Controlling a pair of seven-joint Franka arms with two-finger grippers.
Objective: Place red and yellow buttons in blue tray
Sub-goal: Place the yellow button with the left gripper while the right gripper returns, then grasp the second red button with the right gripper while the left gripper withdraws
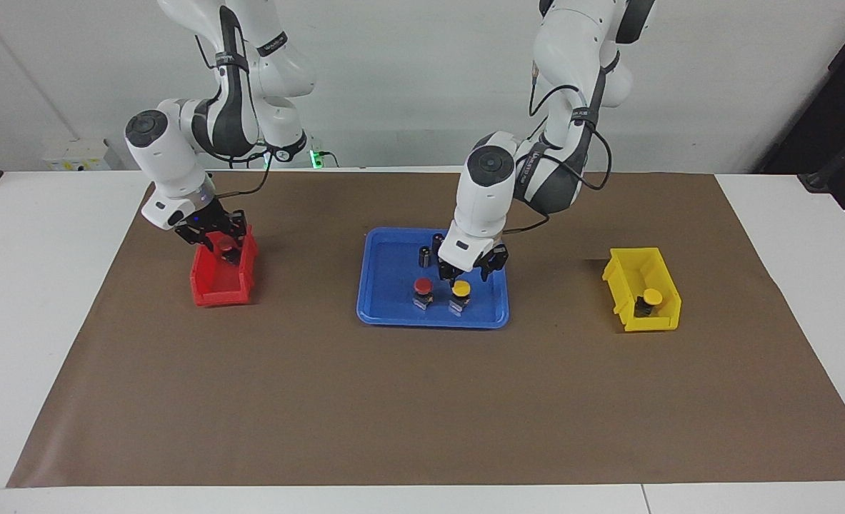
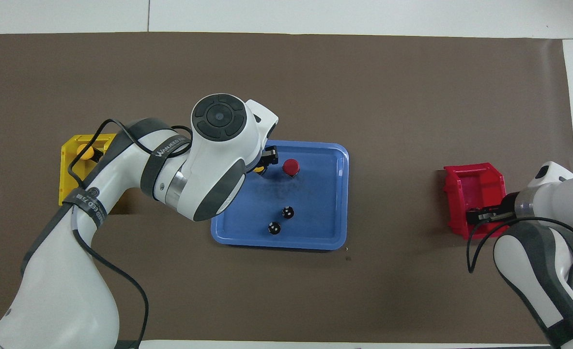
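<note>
Two arms at a brown mat, with the blue tray (image 1: pixel 386 314) at its middle as landmark. In the tray stand a red button (image 1: pixel 422 293) and a yellow button (image 1: pixel 460 295) side by side, both upright at the edge away from the robots; two dark cylinders (image 1: pixel 431 250) stand at the tray's edge toward the robots. The left gripper (image 1: pixel 473 273) hangs just above the yellow button, jaws spread and empty, the cap directly below it. Toward the left arm's end from the tray, a yellow bin (image 1: pixel 642 288) holds the second yellow button (image 1: pixel 649 301), tipped on its side (the left arm is much the nearer to it). Toward the right arm's end, the right gripper (image 1: pixel 223 246) is down in the red bin (image 1: pixel 221 275); a red cap seems to sit between its tips, but whether they are clamped on it cannot be told. The likely coming moves turn on lifting each binned button straight up before carrying it toward the tray. The lettering on the left arm's band cannot be read with certainty.
</note>
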